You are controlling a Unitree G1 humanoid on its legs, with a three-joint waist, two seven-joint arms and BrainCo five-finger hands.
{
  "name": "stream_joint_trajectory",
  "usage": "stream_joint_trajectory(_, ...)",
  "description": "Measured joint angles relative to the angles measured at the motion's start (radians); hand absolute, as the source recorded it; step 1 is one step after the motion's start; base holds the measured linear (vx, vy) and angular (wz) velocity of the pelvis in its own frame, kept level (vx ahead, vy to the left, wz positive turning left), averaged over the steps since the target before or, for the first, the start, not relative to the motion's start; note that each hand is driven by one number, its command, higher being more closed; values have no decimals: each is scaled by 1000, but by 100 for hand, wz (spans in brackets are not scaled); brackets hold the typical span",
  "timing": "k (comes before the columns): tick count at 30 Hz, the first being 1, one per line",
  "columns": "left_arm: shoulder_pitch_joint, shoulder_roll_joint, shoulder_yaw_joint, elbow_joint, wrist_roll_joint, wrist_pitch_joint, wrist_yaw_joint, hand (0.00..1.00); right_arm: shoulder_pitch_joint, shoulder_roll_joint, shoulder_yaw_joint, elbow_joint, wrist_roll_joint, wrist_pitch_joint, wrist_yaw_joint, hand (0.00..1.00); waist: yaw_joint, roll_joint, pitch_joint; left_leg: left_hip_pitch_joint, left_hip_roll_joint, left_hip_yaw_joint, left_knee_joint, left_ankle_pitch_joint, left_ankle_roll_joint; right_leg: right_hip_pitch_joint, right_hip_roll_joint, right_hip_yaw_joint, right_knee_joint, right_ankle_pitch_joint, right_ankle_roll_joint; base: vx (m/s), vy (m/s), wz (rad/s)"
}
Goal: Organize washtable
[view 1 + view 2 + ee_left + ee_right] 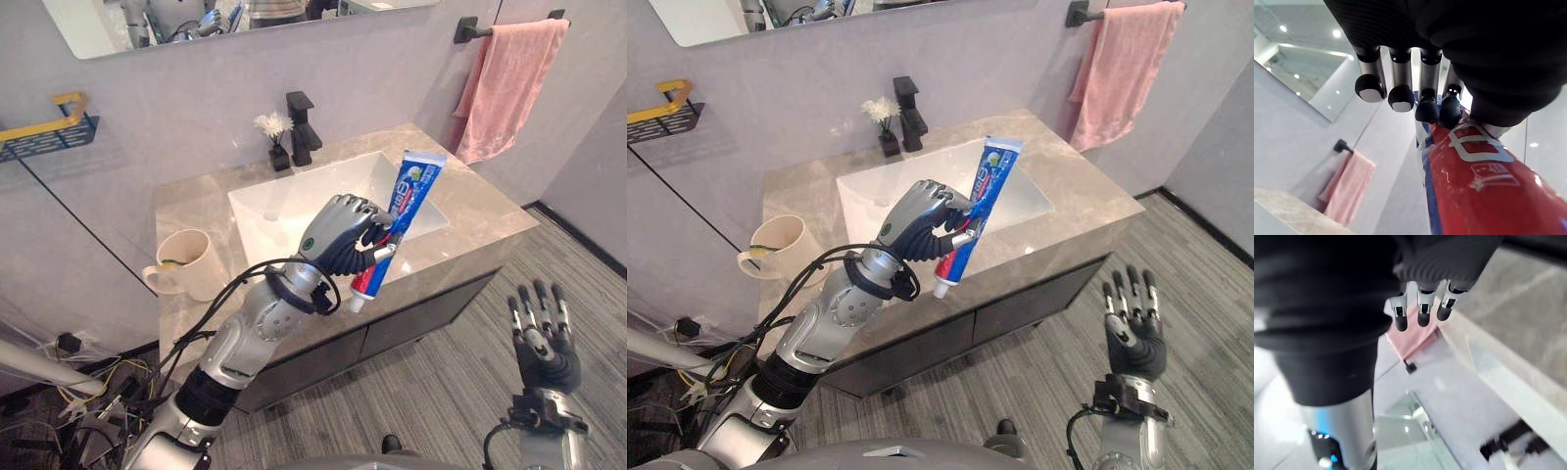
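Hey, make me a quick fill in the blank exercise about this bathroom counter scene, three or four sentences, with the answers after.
1. The left hand is curled round a ____.
2. The towel hanging from the wall rail is ____.
3. The small vase of white flowers stands beside the black ____.
4. The right hand, fingers straight, holds ____.
Missing words: toothpaste tube; pink; faucet; nothing.

The left arm is stretched forward, its left hand (341, 235) raised over the front edge of the worktop (490, 211) with fingers (375, 231) curled round a nearly upright toothpaste tube (411, 191), while the right hand (542, 343) is held low before the worktop, fingers straight and pointing forward.
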Motion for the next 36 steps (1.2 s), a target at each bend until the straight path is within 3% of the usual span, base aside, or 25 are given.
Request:
stream_joint_trajectory(2,-37,21,0,0,5,-5,6,100,-39,-50,121,-28,36,20,23,0,14,-5,-3,-4,0,-13,0,3,1,4,0,-10,0,1,0,2,-5,15)
stream_joint_trajectory(7,-58,38,-4,4,5,-14,34,100,-168,-111,239,-32,78,43,41,0,32,-14,-9,-7,-1,-61,-1,12,5,35,-4,-59,-5,0,0,-2,-6,26)
stream_joint_trajectory(16,-58,66,-58,36,5,-19,59,100,-336,-177,321,58,194,41,-3,0,47,-13,-15,-22,-1,-107,-10,36,8,49,-5,-103,-4,-1,-2,-37,-3,16)
stream_joint_trajectory(36,-53,72,-174,74,-15,-51,40,100,-481,-243,386,172,234,32,-32,0,66,-14,-56,-41,2,-145,-10,59,8,51,-5,-139,-11,-1,-7,-15,-1,5)
